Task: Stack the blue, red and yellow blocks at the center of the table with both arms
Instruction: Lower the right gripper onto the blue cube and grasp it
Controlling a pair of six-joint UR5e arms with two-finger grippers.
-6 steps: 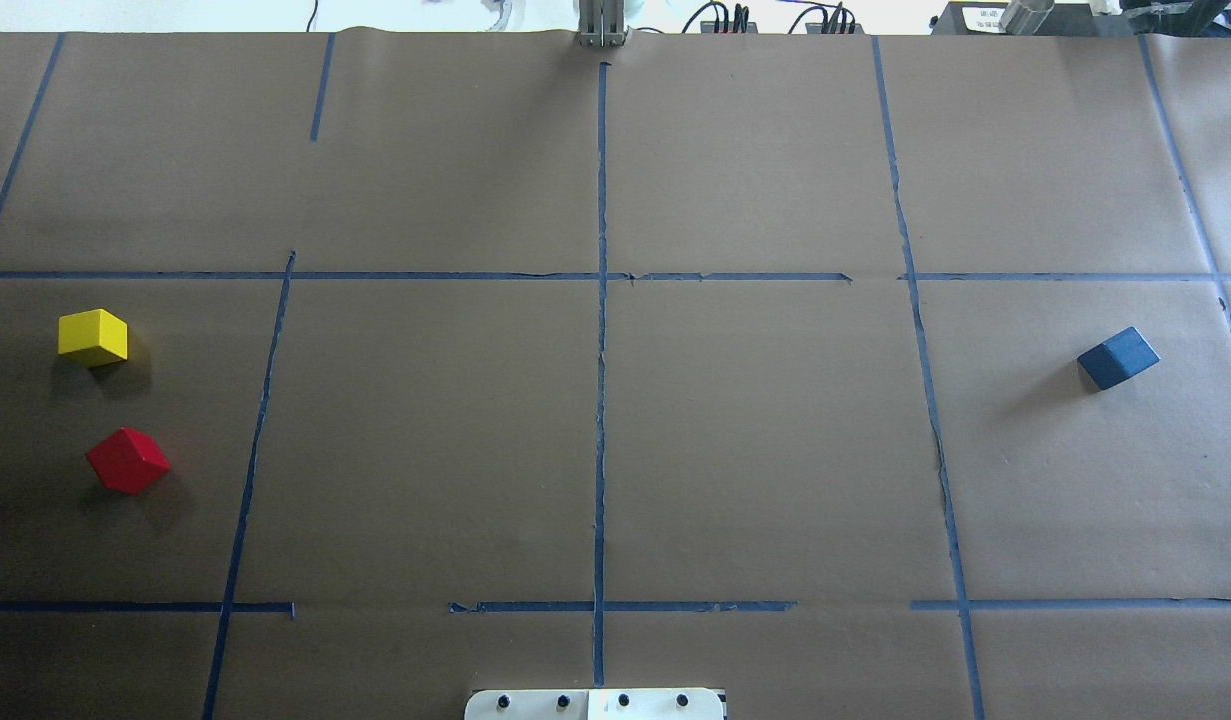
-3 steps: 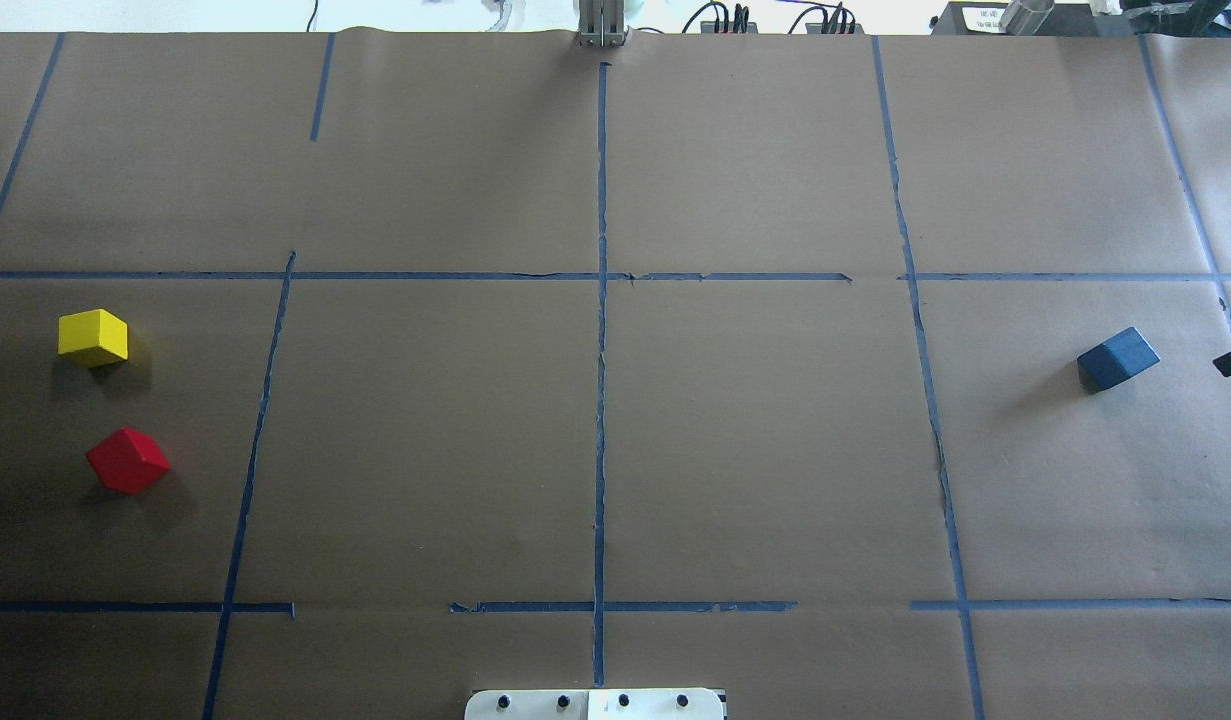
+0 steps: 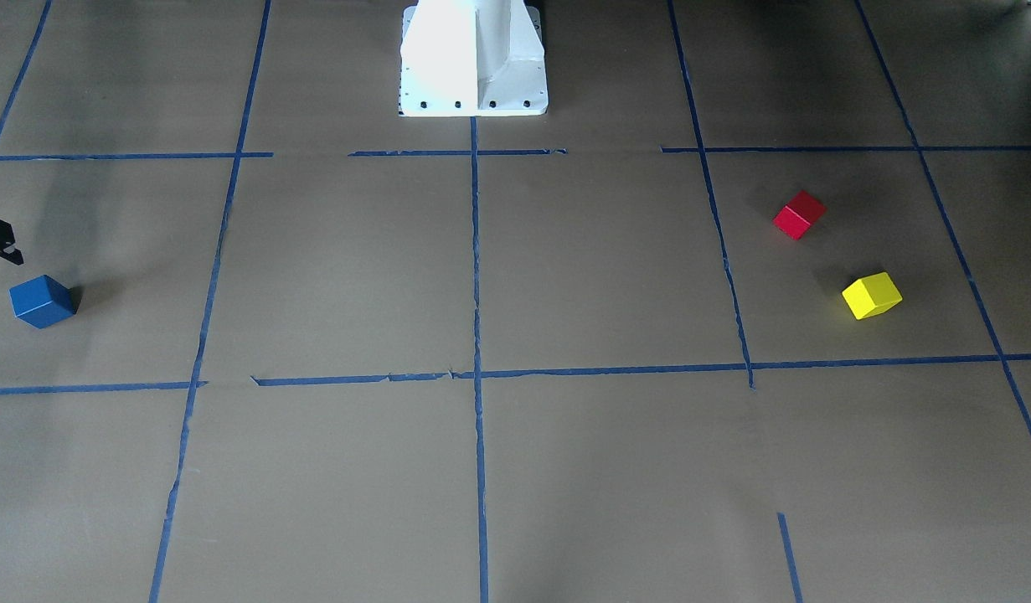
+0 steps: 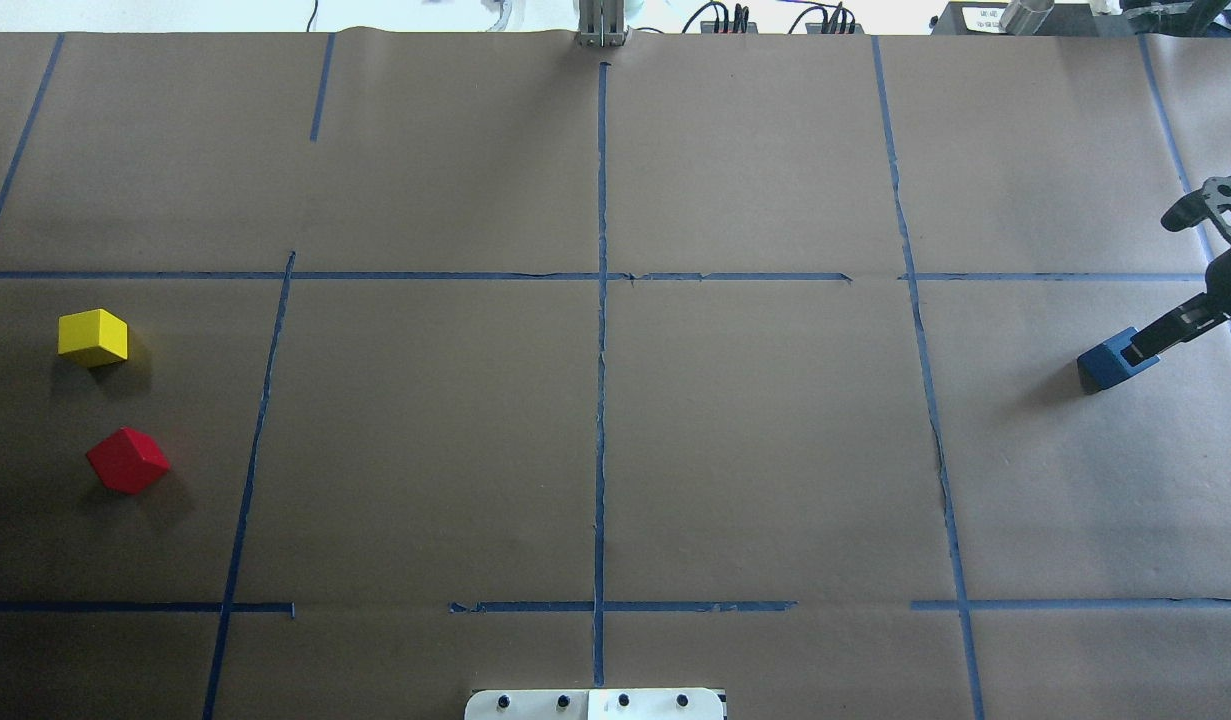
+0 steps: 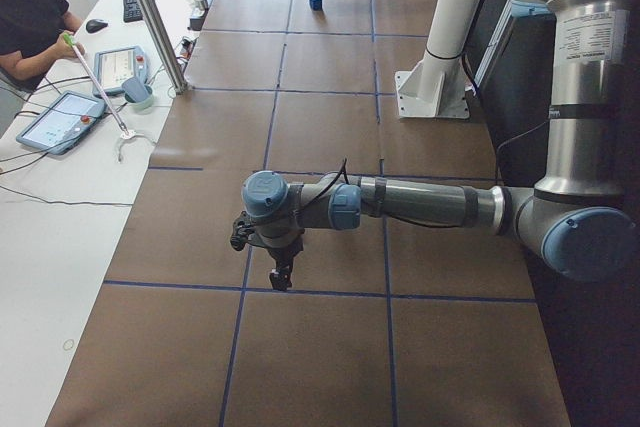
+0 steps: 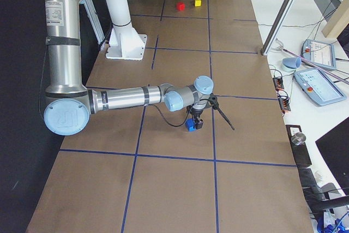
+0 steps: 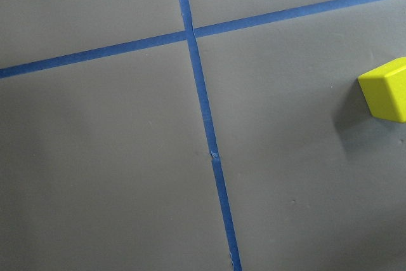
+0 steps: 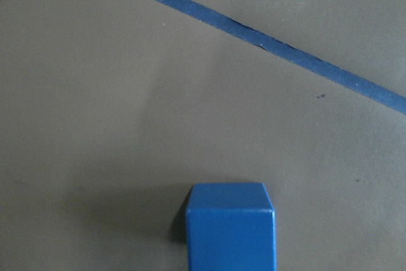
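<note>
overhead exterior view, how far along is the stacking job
Done: nothing yet; the blue block, red block and yellow block sit apart, unstacked. In hand: the right hand, open, is at the blue block, not gripping it yet. The left hand hangs above the table. Left: bring all three to the centre and stack them.

The blue block (image 4: 1100,371) is a small cube sitting flat on the counter (image 4: 755,450) far out on the right side, turned at an angle to the tape lines. The red block (image 4: 128,460) and yellow block (image 4: 93,337), cubes of like size, sit far out on the left side, near each other but apart. The yellow one lies farther from the robot's base, the red one nearer. Both rest flat, each turned askew. All three lie well away from the centre, and none is stacked.
</note>
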